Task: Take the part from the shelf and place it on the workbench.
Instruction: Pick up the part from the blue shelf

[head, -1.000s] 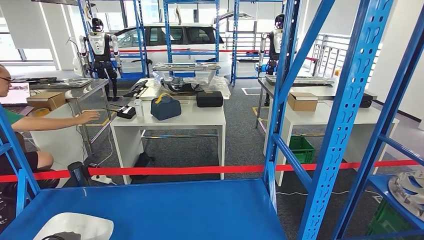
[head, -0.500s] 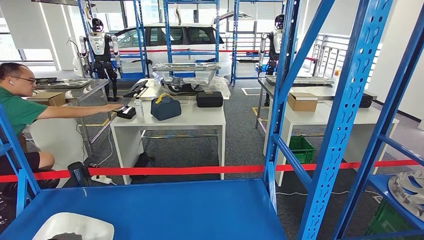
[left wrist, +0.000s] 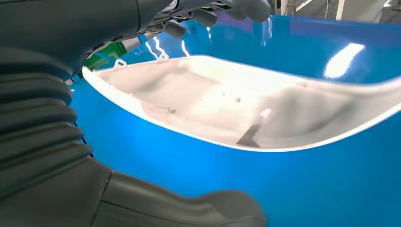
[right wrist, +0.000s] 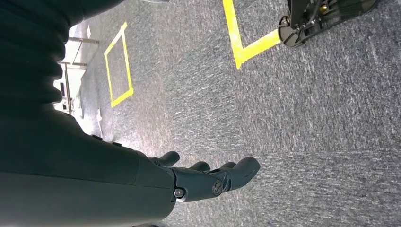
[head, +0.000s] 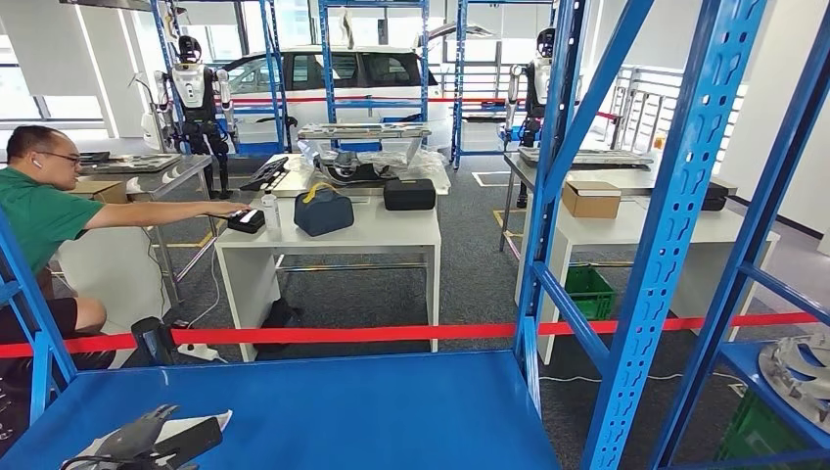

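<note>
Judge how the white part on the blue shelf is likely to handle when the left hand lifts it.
The white part looks like a thin, curved moulded shell, so probably light yet somewhat flexible at the edges. Its glossy surface and the shiny blue shelf suggest it may slide if pushed. Long and dished, it could tilt if the left hand grips one end.

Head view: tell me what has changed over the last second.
The left hand has come up over the white part on the blue shelf, fingers spread above it, not yet gripping. The person has leaned in, reaching to the black box on the white table. The part has shifted; the bag and red tape stayed put.
</note>
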You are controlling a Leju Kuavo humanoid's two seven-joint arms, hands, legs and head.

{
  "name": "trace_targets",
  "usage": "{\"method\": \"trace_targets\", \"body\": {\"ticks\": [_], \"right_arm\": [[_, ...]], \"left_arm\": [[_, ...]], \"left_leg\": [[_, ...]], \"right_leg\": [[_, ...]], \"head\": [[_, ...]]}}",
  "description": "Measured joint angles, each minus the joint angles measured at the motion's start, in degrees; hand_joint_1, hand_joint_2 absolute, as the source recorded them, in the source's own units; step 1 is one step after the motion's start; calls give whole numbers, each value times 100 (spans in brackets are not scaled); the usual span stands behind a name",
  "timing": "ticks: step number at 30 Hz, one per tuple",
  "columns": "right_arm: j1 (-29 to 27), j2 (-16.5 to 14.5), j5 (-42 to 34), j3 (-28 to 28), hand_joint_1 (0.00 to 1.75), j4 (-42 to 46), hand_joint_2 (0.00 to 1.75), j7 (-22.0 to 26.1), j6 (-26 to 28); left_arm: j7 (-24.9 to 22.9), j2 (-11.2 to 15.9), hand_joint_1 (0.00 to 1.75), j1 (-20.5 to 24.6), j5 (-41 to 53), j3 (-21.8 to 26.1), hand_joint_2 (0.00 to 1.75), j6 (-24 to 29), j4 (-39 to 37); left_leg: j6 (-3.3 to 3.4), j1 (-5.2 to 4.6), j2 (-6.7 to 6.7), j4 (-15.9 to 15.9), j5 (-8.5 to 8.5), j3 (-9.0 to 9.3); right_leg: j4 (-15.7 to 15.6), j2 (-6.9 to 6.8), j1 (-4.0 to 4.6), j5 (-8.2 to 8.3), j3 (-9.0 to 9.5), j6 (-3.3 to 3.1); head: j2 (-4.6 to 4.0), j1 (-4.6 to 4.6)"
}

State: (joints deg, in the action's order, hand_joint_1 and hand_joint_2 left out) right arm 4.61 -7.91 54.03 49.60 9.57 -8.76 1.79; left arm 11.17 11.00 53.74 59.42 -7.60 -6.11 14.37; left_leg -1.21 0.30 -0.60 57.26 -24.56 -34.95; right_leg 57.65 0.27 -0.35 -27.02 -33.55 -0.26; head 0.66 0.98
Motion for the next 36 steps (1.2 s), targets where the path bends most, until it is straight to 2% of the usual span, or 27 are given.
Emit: {"method": "trace_targets", "body": {"ticks": [10,24,28,30,32,35,36], "right_arm": [[1,0,-2,65,0,0,175,20,7],[2,-11,4,94,0,-1,175,-8,43],[2,-29,11,106,0,-2,175,-8,54],[6,-36,14,110,0,-1,175,-5,56],[9,-37,16,114,0,-1,175,-3,57],[-1,-40,15,122,0,-2,175,-3,54],[-9,-41,16,126,0,-2,175,-3,54]], "left_arm": [[-2,-25,0,43,-33,368,0,168,46],[-621,-40,0,72,409,369,0,250,45],[-707,-27,0,68,446,368,0,253,39],[-737,-10,0,66,446,367,0,259,48],[-754,1,0,75,446,366,0,271,58],[-762,2,0,82,446,366,0,280,46],[-763,1,0,74,446,366,0,280,40]], "left_leg": [[-2,1,2,0,-1,0],[-3,1,1,0,-2,0],[58,-33,2,24,-50,-4],[98,-12,11,-33,-42,45],[138,24,25,-107,-26,120],[164,31,36,-114,-57,157],[156,32,33,-102,-76,162]], "right_leg": [[0,1,1,-1,0,-1],[1,0,1,-2,1,-1],[-28,-3,-36,0,18,55],[-10,-4,-33,-25,31,95],[281,-4,-28,-181,-92,120],[1402,-4,-47,-638,-704,136],[1643,-4,-56,-676,-861,144]], "head": [[0,0],[0,0],[0,2],[0,2],[0,-3],[0,-10],[0,-10]]}}
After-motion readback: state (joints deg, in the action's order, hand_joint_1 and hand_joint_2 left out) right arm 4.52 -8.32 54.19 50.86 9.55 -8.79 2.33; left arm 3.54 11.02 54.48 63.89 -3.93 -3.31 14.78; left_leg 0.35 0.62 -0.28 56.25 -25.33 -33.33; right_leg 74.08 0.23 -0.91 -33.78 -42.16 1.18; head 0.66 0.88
